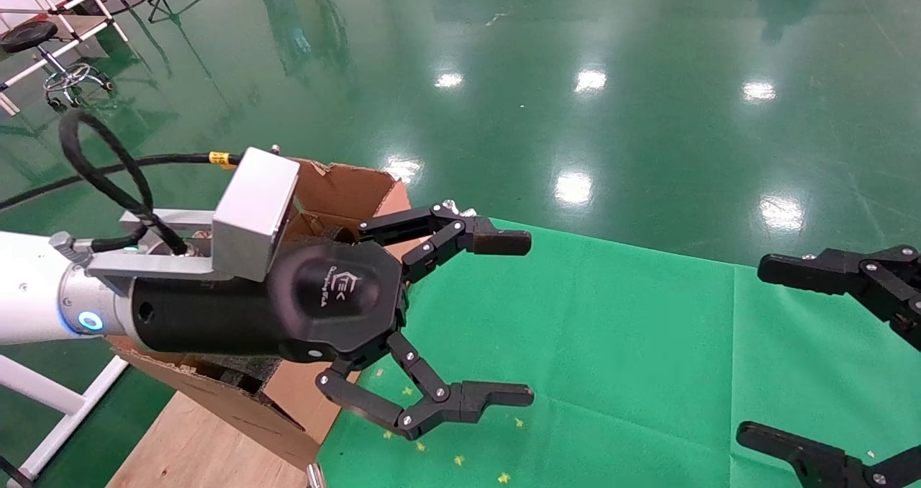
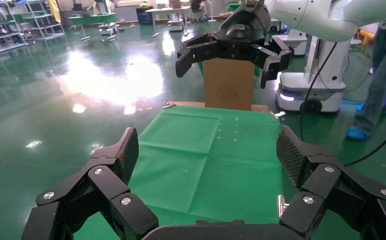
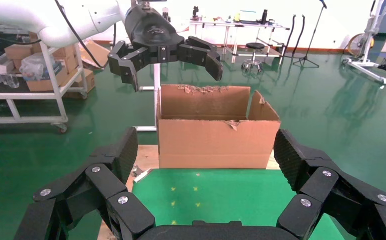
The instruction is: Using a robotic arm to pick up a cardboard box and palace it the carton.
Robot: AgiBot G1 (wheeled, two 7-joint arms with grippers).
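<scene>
Brown carton (image 1: 338, 193) is sitting just behind the left claw (image 1: 514, 319), which is hanging wide and empty; the right claw (image 1: 763, 351) is hanging wide too.

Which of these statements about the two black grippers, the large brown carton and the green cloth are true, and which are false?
1. The left gripper is open and holds nothing. True.
2. The large brown corrugated carton stands on the green floor. False: it stands on the wooden tabletop, beside the green cloth.
3. The right gripper is shut on a small box. False: it is open and empty.
4. The carton's top edges are torn. True.
5. Small yellow specks lie on the green cloth. True.
</scene>
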